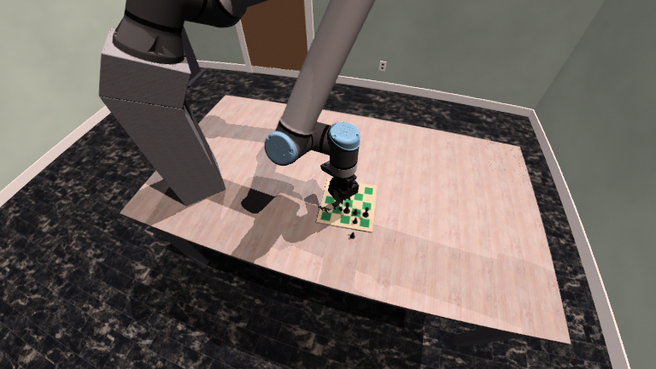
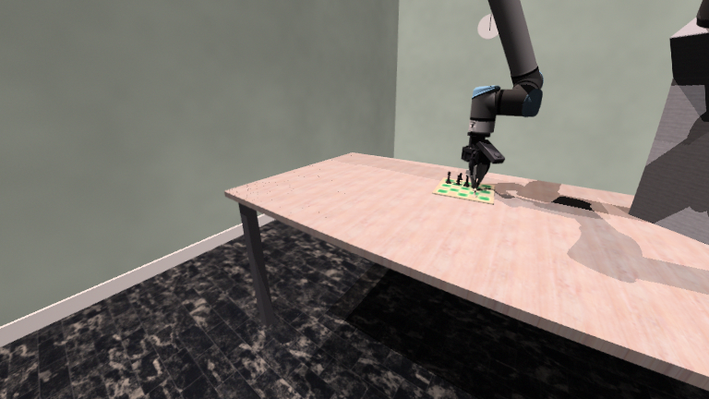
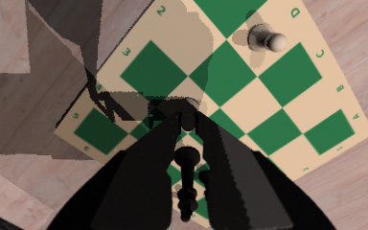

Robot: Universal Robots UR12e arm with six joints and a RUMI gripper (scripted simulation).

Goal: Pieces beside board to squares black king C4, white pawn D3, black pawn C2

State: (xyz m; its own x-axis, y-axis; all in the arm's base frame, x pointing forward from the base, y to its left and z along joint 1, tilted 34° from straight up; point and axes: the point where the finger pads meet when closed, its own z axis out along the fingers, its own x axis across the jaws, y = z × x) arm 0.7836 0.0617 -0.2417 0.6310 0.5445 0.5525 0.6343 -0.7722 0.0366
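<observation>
The green-and-cream board [image 1: 348, 207] lies on the wooden table and also shows in the exterior view [image 2: 463, 189]. My gripper [image 3: 188, 113] is low over the board and shut on the white pawn [image 3: 189, 111], which is in shadow over square D3. I cannot tell whether its base touches the board. The black king [image 3: 187, 163] stands upright just behind my fingers, on C4. The black pawn [image 1: 352, 235] stands on the table just off the board's near edge. The gripper also shows in the top and exterior views [image 1: 338, 199] [image 2: 475, 186].
Another white piece [image 3: 265, 40] stands at the board's edge in column D, row 1. A few more black pieces [image 1: 360, 213] stand on the board's near rows. The arm's grey pedestal [image 1: 155, 118] rises at the table's left.
</observation>
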